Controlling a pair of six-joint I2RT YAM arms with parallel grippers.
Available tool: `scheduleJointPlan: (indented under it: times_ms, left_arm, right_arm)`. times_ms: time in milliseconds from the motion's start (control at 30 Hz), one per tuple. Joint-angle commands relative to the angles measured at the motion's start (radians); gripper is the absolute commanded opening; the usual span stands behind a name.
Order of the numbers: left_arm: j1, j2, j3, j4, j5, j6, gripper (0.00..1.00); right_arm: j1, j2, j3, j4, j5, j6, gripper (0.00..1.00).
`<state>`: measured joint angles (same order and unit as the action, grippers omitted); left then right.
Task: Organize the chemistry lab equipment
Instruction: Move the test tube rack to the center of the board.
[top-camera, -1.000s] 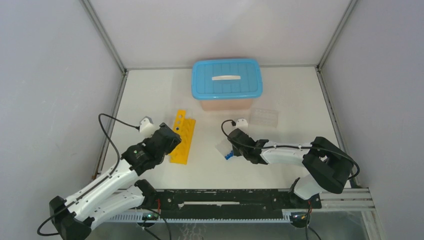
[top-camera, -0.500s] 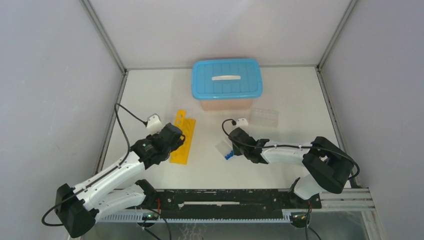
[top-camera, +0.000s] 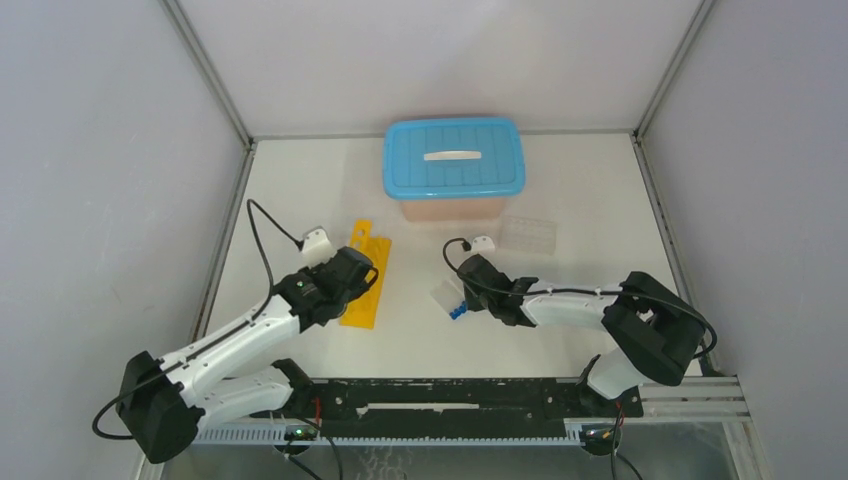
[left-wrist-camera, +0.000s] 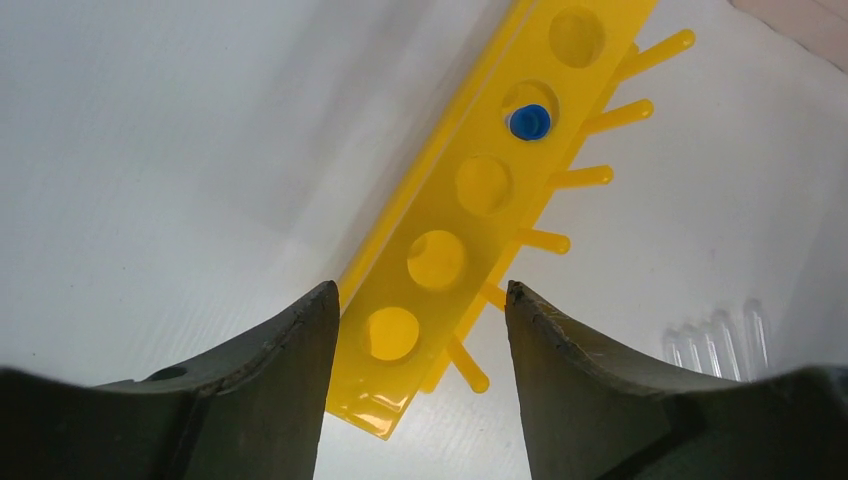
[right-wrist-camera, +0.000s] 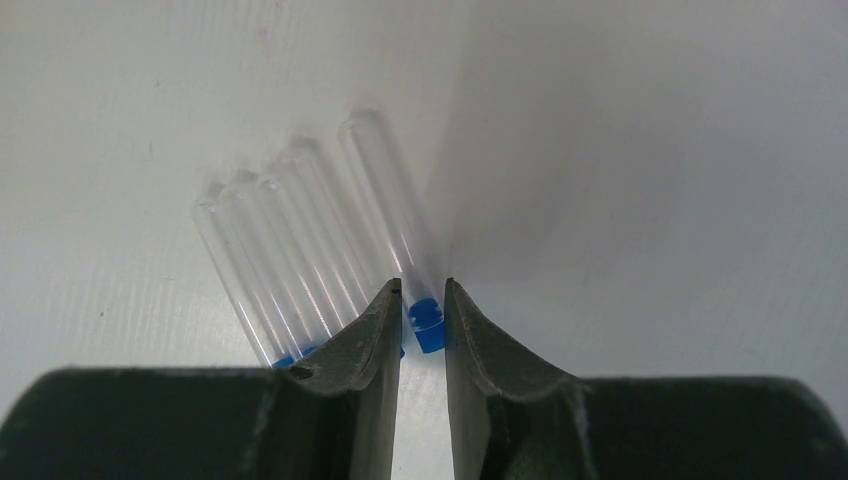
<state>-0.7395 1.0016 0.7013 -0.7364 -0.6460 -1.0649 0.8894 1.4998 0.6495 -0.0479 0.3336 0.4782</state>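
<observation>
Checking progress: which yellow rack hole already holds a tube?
Fourth hole from the end of the yellow rack nearest the left gripper: it shows a blue cap; other visible holes look empty.

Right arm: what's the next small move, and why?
Probably close the right gripper. Its jaws are part open around the capped end of one tube, which lies against the other tubes on the table. The left gripper stands open astride the near end of the rack, which has empty holes.

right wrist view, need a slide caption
Right gripper part open around the blue-capped end of one tube, other tubes lying beside it on the table.
</observation>
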Motion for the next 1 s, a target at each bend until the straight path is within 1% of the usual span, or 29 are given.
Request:
scheduleJointPlan:
  times_ms: [0,267,333,567,967]
  left_arm:
    - [-0.004,0.023,0.025,0.04,-0.046,0.045,0.66]
    - [-0.002,0.065,0.014,0.079,-0.054,0.112,0.63]
    - [-0.003,0.068,0.009,0.093,-0.052,0.135,0.62]
    - [-0.001,0.063,-0.01,0.133,-0.039,0.204,0.57]
    - [0.007,0.106,-0.029,0.186,0.025,0.314,0.56]
  right_arm:
    - [-0.007,0.012,0.001,0.039,-0.005,-0.012,0.29]
    - [-0.012,0.024,0.0,0.038,-0.009,-0.009,0.29]
    - [-0.013,0.026,0.001,0.067,-0.013,-0.008,0.29]
    - [-0.017,0.028,0.001,0.063,-0.016,-0.008,0.29]
    - [-0.027,0.05,0.0,0.067,-0.029,-0.007,0.29]
